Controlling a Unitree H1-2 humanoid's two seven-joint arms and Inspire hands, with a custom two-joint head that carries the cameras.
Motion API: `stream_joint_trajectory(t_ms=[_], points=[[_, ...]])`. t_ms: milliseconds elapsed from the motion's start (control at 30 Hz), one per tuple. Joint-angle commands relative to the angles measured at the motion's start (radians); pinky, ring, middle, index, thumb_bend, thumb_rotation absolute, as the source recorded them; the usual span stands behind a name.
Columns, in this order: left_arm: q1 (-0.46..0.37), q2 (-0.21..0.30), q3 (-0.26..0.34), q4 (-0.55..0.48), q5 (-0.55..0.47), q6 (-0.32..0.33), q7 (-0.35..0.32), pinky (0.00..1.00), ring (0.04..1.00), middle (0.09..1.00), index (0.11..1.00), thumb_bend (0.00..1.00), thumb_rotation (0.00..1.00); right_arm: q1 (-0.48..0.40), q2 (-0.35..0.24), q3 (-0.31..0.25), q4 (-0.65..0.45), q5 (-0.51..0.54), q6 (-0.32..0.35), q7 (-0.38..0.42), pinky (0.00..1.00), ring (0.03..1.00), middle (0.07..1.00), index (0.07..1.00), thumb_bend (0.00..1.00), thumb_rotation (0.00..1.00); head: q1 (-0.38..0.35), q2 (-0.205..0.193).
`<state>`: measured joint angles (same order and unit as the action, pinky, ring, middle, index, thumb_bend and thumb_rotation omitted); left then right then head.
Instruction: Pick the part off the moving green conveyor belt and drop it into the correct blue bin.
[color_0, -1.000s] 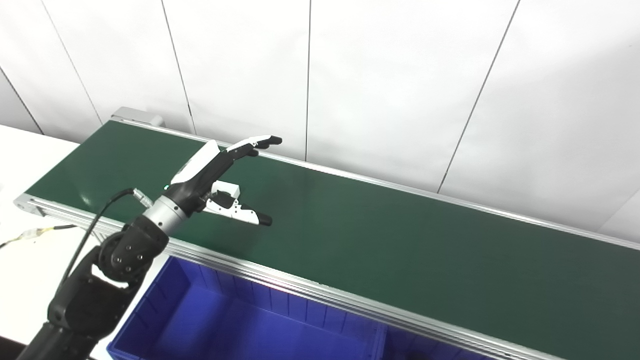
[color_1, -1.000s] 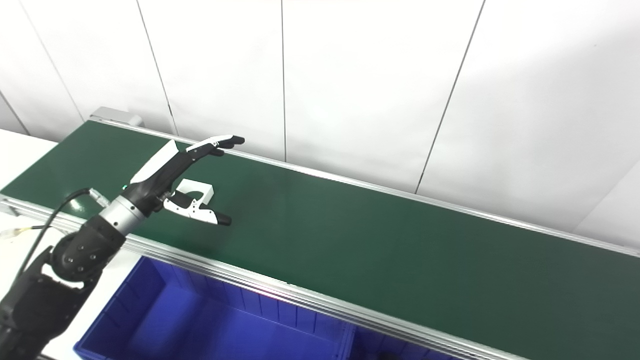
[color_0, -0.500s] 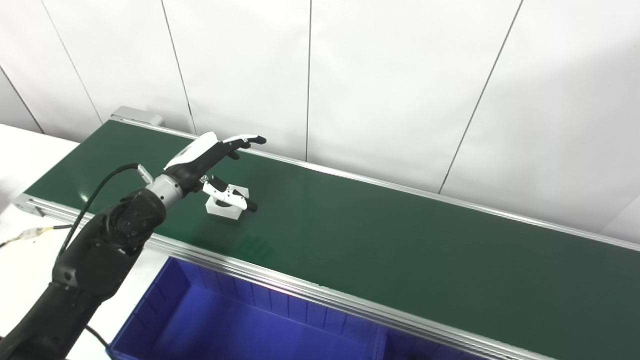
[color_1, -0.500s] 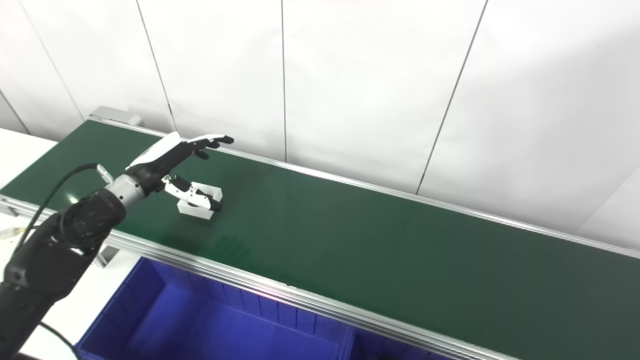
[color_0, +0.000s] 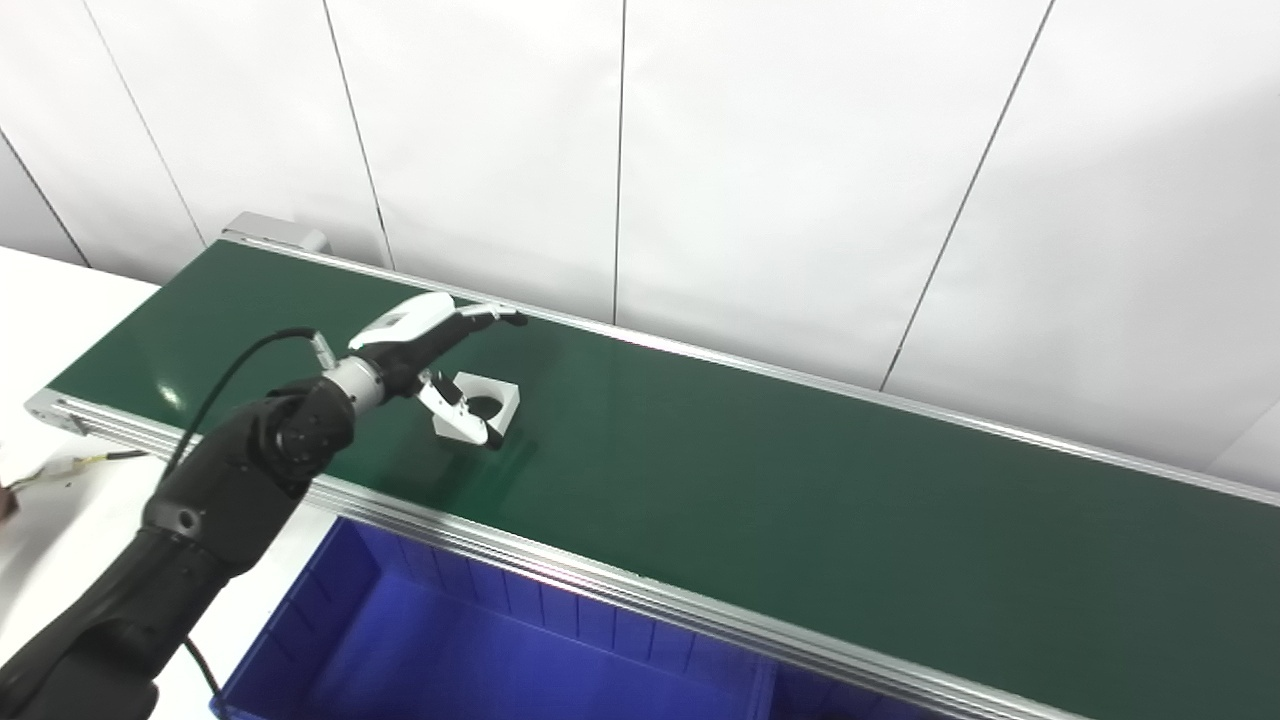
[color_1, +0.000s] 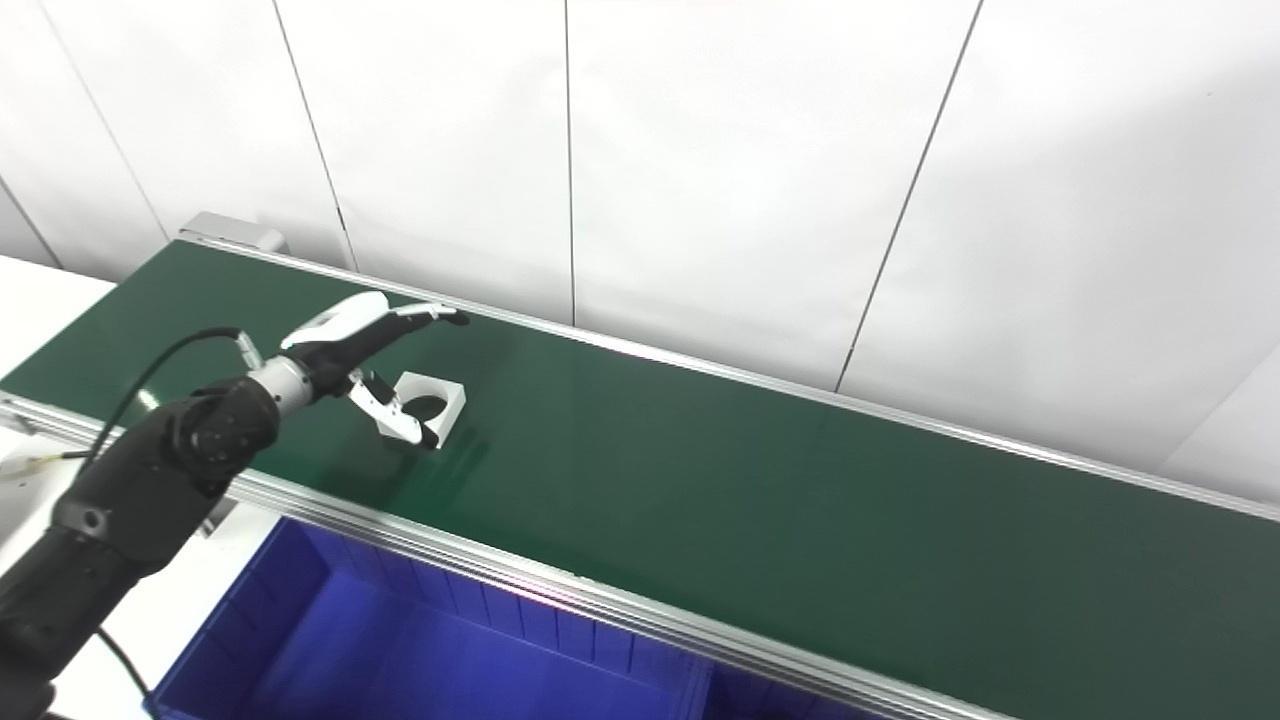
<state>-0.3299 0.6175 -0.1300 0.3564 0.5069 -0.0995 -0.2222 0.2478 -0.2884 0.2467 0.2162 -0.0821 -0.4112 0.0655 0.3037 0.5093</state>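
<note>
Since a second ago part rode rightward along belt, left hand followed and dropped low | belt (color_0: 800, 480) green, bin (color_0: 480, 650) below its near edge | left hand (color_0: 440, 350) open, straddling part (color_0: 478, 405) near belt's left end, unclosed | grasp looks imminent | right hand unseen

White panelled wall ahead of me.
The wall (color_0: 780, 170) is made of broad white panels split by thin dark seams, evenly lit, with soft shadow at right.
</note>
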Motion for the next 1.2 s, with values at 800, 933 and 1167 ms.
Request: stream_joint_trajectory(t_ms=[800, 933, 1167], points=[[-0.157, -0.066, -0.191, 0.207, 0.227, 0.004, 0.175, 0.97, 0.976, 0.965, 0.906, 0.79, 0.00, 0.026, -0.002, 0.000, -0.058, 0.001, -0.059, -0.028, 0.74, 0.810, 0.858, 0.919, 0.96, 0.40, -0.005, 0.013], [-0.169, -0.070, -0.211, 0.219, 0.247, 0.021, 0.177, 0.96, 0.961, 0.953, 0.897, 0.75, 0.00, 0.026, -0.006, 0.006, -0.060, -0.007, -0.059, -0.039, 0.75, 0.819, 0.863, 0.920, 0.95, 0.41, -0.002, 0.013], [-0.170, -0.090, -0.193, 0.195, 0.212, 0.100, 0.132, 0.62, 0.709, 0.858, 0.832, 0.64, 0.00, 0.034, -0.007, 0.004, -0.070, 0.005, -0.059, -0.034, 0.75, 0.824, 0.870, 0.924, 0.95, 0.41, 0.001, 0.020]])
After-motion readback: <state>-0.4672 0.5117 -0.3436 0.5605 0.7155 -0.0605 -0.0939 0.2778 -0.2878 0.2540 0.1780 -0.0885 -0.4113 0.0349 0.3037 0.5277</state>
